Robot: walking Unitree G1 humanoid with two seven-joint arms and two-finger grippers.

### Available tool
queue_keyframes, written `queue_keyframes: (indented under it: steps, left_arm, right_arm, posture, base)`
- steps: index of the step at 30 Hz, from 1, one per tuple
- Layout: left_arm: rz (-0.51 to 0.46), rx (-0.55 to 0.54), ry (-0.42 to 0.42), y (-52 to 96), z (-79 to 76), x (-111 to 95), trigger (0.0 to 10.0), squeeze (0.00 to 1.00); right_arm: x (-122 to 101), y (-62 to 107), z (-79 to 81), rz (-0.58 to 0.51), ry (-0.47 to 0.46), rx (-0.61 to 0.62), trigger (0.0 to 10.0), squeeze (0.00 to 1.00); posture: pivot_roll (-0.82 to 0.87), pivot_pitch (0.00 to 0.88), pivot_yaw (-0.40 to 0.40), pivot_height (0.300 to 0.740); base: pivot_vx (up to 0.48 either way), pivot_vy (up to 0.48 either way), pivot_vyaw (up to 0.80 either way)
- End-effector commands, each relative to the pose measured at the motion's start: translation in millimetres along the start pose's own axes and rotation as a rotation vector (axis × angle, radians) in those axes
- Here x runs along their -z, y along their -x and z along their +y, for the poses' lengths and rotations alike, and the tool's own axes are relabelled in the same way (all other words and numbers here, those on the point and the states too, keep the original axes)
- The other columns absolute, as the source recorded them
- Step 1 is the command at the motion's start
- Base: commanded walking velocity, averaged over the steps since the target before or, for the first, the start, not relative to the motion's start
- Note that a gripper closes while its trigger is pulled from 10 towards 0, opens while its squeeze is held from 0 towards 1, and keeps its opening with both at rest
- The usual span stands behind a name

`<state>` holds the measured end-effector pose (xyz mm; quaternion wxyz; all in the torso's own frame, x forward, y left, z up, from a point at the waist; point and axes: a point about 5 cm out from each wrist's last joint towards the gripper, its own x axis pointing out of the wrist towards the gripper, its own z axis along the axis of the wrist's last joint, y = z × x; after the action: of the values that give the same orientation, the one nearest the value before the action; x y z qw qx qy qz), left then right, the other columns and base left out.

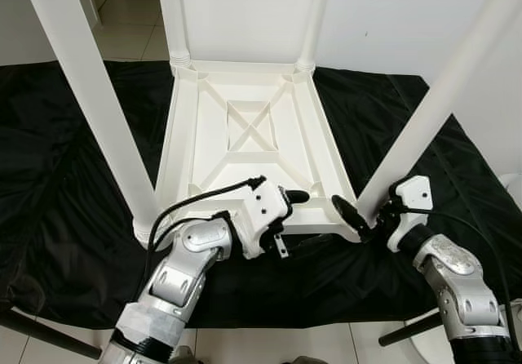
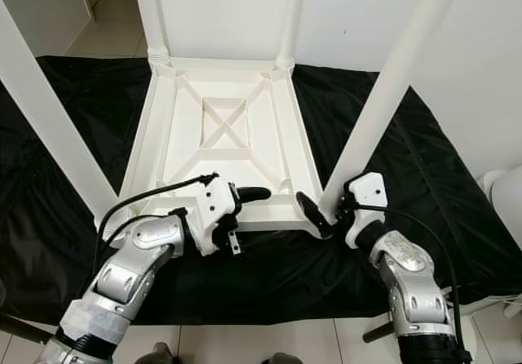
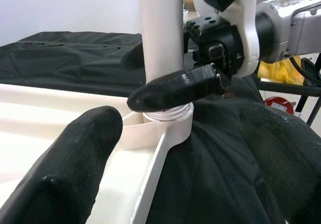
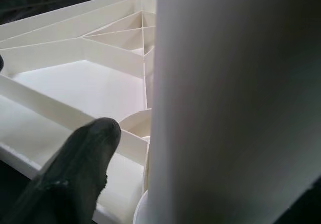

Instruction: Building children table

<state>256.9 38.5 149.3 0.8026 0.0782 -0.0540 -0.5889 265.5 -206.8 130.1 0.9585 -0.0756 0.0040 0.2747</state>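
Right claw (image 1: 364, 217) is open around the table leg (image 1: 424, 127) (near-right corner) at its base.

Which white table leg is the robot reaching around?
The near right leg. The right gripper has its fingers around that leg's base; the other three legs have no gripper on them.

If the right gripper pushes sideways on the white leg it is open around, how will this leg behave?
The white leg looks like a smooth, rigid plastic tube, so it probably stays stiff, though the right gripper could slip on it. It is tall over a small corner socket, so it may wobble or tilt the upturned table.
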Motion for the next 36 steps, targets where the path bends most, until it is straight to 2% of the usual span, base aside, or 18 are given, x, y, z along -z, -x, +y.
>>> queue_keyframes:
  steps: [1,2,15,16,17,18,29,30,31,33,35,36]
  left_arm:
    - [0.002,-0.065,-0.010,-0.6,3.4,0.0,10.0,0.00]
    - [0.002,-0.065,-0.011,-0.4,3.1,0.2,10.0,0.00]
    - [0.007,-0.064,-0.010,-0.5,2.1,0.8,10.0,0.00]
    - [0.007,-0.064,-0.010,-0.5,2.2,0.8,10.0,0.00]
    - [0.007,-0.064,-0.010,-0.5,2.2,0.8,10.0,0.00]
    - [0.007,-0.064,-0.010,-0.5,2.4,0.8,10.0,0.00]
    - [0.007,-0.065,-0.010,-0.5,2.7,0.6,10.0,0.00]
    - [0.006,-0.066,-0.011,-0.9,3.2,0.4,10.0,0.00]
    - [0.006,-0.066,-0.011,-0.9,3.2,0.4,10.0,0.00]
    - [0.004,-0.067,-0.012,-1.8,4.4,0.2,10.0,0.00]
    - [0.004,-0.067,-0.012,-1.8,4.4,0.2,10.0,0.00]
    - [0.004,-0.068,-0.012,-1.8,4.5,0.2,10.0,0.00]
  right_arm:
    - [3.5,-3.2,1.5,0.016,0.008,-0.035,0.9,0.00]
    - [4.7,-3.1,1.4,0.019,0.008,-0.042,0.0,0.00]
    - [10.8,4.5,1.5,0.020,-0.025,-0.040,0.0,0.00]
    - [10.8,4.4,0.8,0.016,-0.024,-0.020,7.1,0.00]
    - [10.8,4.4,0.8,0.016,-0.024,-0.020,7.1,0.00]
    - [9.8,3.9,1.1,0.006,-0.031,-0.002,10.0,0.00]
    - [5.5,-1.6,5.2,-0.010,-0.026,0.199,10.0,0.00]
    - [5.0,-2.9,6.9,-0.013,-0.026,0.263,10.0,0.00]
    - [5.0,-2.9,6.9,-0.013,-0.026,0.263,10.0,0.00]
    - [2.6,-6.3,15.9,-0.026,-0.041,0.385,10.0,0.00]
    - [2.6,-6.3,15.9,-0.026,-0.041,0.385,10.0,0.00]
    - [2.1,-6.9,19.2,-0.025,-0.045,0.424,10.0,0.00]
  posture:
    - [0.00,0.000,-0.037,0.740]
    - [0.00,0.000,-0.036,0.740]
    - [-0.01,0.004,-0.033,0.740]
    - [-0.01,0.005,-0.032,0.740]
    - [-0.01,0.005,-0.032,0.740]
    - [-0.01,0.006,-0.032,0.740]
    - [-0.01,0.006,-0.033,0.740]
    - [-0.01,0.005,-0.034,0.740]
    - [-0.01,0.005,-0.034,0.740]
    - [-0.01,0.002,-0.033,0.740]
    - [-0.01,0.002,-0.033,0.740]
    - [-0.01,0.001,-0.034,0.740]
  base:
    - [0.000,0.000,0.00]
    - [0.000,0.000,0.00]
    - [0.000,0.000,0.00]
    - [0.000,0.000,0.00]
    - [0.000,0.000,0.00]
    - [0.000,0.000,0.00]
    - [0.000,0.000,0.00]
    - [0.000,0.000,0.00]
    - [0.000,0.000,0.00]
    - [0.000,0.000,0.00]
    - [0.000,0.000,0.00]
    - [0.000,0.000,0.00]
